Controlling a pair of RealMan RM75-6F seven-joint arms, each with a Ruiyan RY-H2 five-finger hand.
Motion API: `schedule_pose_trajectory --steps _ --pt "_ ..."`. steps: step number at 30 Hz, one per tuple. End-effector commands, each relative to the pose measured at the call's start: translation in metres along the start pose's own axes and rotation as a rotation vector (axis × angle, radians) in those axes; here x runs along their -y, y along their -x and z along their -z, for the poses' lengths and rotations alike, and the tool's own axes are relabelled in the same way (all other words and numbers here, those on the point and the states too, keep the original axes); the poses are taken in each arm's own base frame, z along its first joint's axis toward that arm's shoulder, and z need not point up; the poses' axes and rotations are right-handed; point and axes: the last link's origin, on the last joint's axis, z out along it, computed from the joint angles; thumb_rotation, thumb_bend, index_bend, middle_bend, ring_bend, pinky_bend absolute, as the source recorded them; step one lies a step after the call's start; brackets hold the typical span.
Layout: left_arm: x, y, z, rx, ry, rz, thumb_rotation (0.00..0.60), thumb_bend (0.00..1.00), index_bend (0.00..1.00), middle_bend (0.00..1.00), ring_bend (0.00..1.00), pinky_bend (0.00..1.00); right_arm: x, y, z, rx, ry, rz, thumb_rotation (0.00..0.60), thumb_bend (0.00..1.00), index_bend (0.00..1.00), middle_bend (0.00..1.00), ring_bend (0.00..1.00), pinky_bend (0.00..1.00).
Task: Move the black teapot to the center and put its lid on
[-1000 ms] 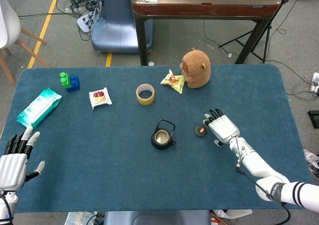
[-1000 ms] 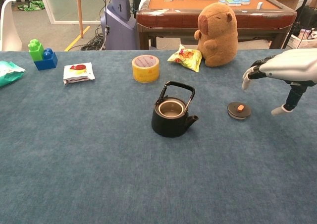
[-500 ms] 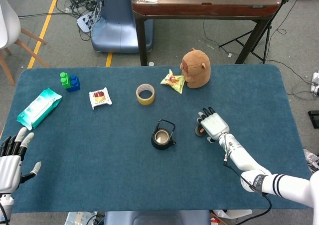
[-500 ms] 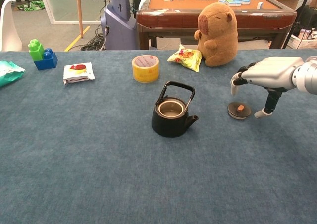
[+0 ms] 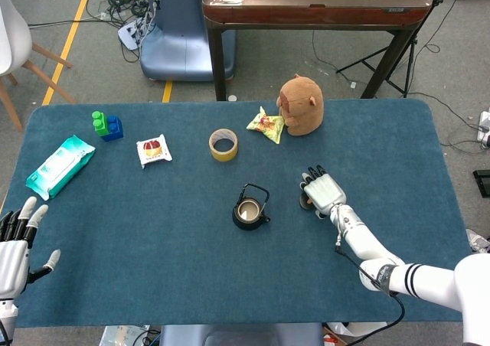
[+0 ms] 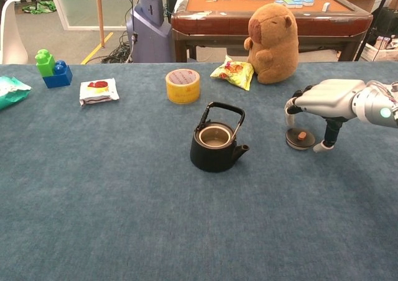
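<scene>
- The black teapot (image 6: pixel 216 145) stands upright near the middle of the blue table (image 6: pixel 124 219), handle raised, spout toward the robot's right; its mouth is uncovered (the inside looks pale, and no contents can be made out).
- Its lid (image 6: pixel 300 138) lies flat on the cloth to the right of the pot, apart from it, small orange knob up.
- The right hand (image 6: pixel 324 101) hovers palm-down over the lid, fingers (image 6: pixel 292 102) curled downward past its far edge and thumb down just beside its near right edge; nothing is gripped, and whether any fingertip touches the lid cannot be told.
- The left hand (image 5: pixel 17 243) sits at the table's near left corner, fingers spread, holding nothing.
- Compared with a second ago, the right hand has moved left and lower, from beside the lid to over it; teapot and lid have not shifted.
</scene>
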Motion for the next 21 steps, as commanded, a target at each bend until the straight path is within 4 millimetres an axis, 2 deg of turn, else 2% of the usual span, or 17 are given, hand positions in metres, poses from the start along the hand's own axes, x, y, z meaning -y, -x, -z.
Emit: schedule_pose_trajectory --steps 1,21 --pt "0.0008 -0.0003 0.0001 -0.002 -0.003 0.002 0.6 0.27 0.11 0.0 0.0 0.0 0.0007 0.0006 -0.0015 0.0 0.002 0.008 0.6 0.21 0.29 0.13 0.0 0.04" --pt "0.0056 0.0011 0.0022 0.0 -0.015 0.008 0.6 0.27 0.11 0.0 0.0 0.0 0.0093 -0.0005 -0.0078 0.004 -0.01 0.01 0.6 0.21 0.31 0.14 0.0 0.04"
